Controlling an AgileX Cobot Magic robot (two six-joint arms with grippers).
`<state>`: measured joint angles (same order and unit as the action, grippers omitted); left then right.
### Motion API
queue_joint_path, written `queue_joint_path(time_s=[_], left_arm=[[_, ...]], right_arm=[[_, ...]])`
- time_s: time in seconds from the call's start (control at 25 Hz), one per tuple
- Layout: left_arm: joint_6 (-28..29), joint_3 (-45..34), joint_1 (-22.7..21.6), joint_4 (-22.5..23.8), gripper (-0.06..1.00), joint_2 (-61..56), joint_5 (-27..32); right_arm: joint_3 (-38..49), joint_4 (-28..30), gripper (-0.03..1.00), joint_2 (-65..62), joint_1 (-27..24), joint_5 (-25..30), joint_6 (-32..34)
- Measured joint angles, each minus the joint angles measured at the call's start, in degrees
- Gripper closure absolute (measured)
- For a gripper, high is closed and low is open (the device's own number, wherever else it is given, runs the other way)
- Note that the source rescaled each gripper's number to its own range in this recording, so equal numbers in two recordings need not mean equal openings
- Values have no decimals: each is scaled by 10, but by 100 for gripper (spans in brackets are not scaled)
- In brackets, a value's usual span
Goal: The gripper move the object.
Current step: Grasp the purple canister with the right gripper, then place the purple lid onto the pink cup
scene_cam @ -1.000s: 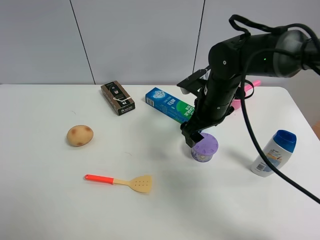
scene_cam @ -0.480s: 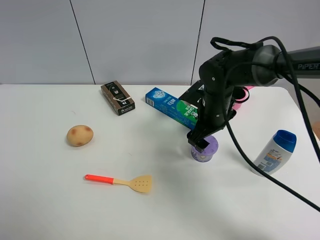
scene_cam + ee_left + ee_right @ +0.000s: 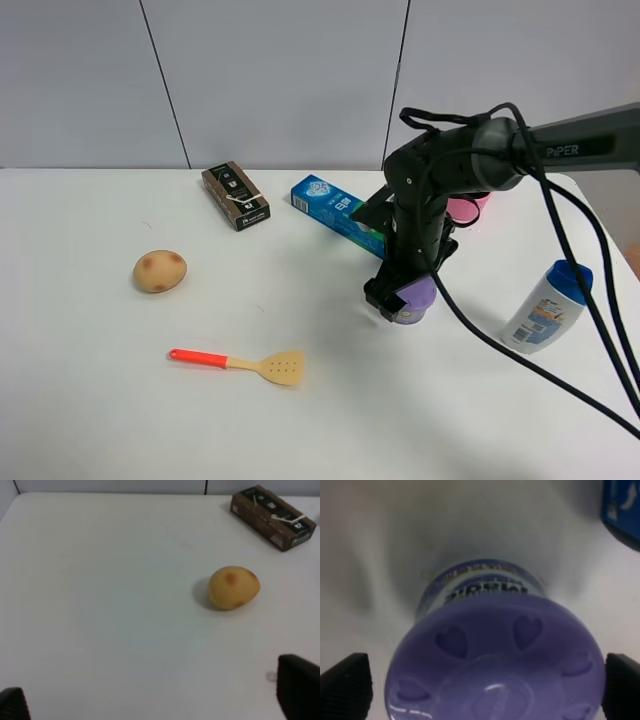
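Fingers (image 3: 345,685) of the right gripper (image 3: 398,298) stand spread wide, one on each side of the purple tub (image 3: 495,645). A gap shows between one finger and the lid, so nothing is pinched. From the high camera the gripper hangs low over the tub's near-left side and hides much of it; only the lilac lid's right part shows. The tub stands upright on the white table (image 3: 100,420), right of centre.

Just behind the gripper lies a blue carton (image 3: 338,216), its near end hidden by the arm. A pink saucepan (image 3: 467,208) peeps out behind the arm. A white bottle with a blue cap (image 3: 545,306) stands well apart to the right. On the left half lie a brown box (image 3: 235,195), a potato (image 3: 160,271) and a yellow spatula with a red handle (image 3: 240,364).

The left gripper (image 3: 155,697) hovers spread over bare table near the potato, holding nothing.

Compared with a second ago, the right gripper has sunk lower and covers more of the lid. The tub has not shifted.
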<state>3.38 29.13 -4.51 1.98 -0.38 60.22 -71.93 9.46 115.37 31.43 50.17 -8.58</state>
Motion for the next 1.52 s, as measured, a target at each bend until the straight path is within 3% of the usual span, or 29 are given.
queue_joint_path(time_s=[0.08,0.12,0.2,0.28,0.44,0.88,1.28,1.52], left_arm=[[0,0,0,0,-6,0,0],[0,0,0,0,-6,0,0],[0,0,0,0,-6,0,0],[0,0,0,0,-6,0,0],[0,0,0,0,-6,0,0],[0,0,0,0,-6,0,0],[0,0,0,0,-6,0,0],[0,0,0,0,-6,0,0]], right_arm=[[0,-1,3,2,0,-6,0],[0,-1,10,2,0,-7,0],[0,-1,32,2,0,-9,0],[0,0,62,2,0,-14,0],[0,0,94,2,0,-21,0],[0,0,96,-6,0,-13,27],[0,24,96,-156,0,41,63],[0,44,97,-192,-71,80,86]])
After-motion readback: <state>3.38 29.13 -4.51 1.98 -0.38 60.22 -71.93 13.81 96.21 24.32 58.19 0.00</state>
